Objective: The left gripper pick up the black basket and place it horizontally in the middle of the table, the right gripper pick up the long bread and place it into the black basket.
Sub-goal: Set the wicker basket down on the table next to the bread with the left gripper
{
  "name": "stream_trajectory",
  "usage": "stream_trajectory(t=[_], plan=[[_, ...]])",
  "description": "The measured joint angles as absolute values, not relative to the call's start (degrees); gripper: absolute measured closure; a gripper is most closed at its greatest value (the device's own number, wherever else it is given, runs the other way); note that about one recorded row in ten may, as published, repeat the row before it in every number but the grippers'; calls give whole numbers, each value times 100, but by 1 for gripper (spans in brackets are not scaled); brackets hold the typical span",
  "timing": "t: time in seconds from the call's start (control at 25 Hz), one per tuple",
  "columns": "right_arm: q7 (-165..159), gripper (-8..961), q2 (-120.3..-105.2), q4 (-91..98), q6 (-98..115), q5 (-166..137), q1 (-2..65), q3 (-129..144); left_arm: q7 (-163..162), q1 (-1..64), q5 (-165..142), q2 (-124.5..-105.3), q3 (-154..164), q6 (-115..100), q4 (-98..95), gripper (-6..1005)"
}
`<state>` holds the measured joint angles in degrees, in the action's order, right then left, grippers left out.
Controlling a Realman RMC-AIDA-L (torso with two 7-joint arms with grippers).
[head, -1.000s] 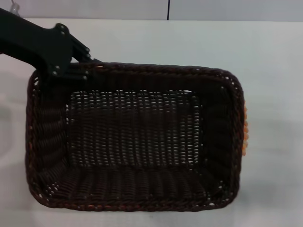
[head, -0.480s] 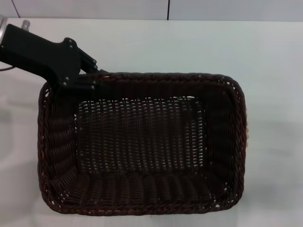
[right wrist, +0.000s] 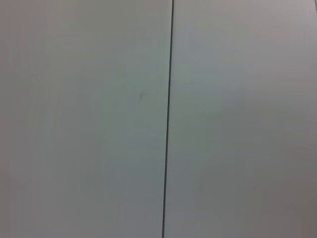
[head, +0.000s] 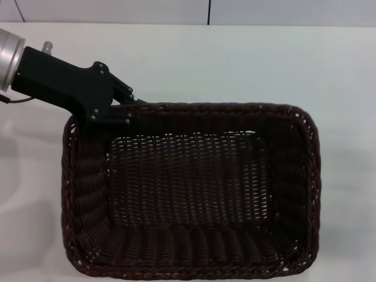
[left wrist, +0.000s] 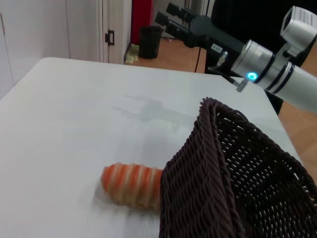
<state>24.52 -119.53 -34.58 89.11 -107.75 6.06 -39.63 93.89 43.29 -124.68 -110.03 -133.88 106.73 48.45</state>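
Observation:
My left gripper is shut on the far left corner of the rim of the black basket. The basket is a large dark woven one, open side up, long side running left to right, and it fills the middle of the head view. In the left wrist view the basket hangs close by and covers one end of the long bread, which lies on the white table. The bread is hidden in the head view. My right gripper is open and held off beyond the table edge, on the arm with the blue ring.
White table shows beyond and to the right of the basket. The right wrist view shows only a pale panel with a dark vertical seam. A dark bin stands on the floor beyond the table.
My left gripper and the basket have moved right and nearer to me. The orange sliver of bread at the basket's right edge is now covered.

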Motion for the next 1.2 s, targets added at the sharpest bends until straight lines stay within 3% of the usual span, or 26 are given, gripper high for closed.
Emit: stream_trajectory(t=[0.4, 0.64, 1.2], plan=[[2456, 280, -11953, -3445, 8922, -10775, 604, -3966, 9491, 4349, -12464, -10994, -13378, 10391, 4674, 794], [2459, 280, -11946, -3445, 8925, -10775, 608, -3974, 9561, 4348, -12464, -10987, -13383, 10386, 4667, 641], [2461, 280, -11944, -3445, 8930, -10775, 606, -3977, 9706, 4473, -12304, -11008, -13400, 10414, 4745, 639]])
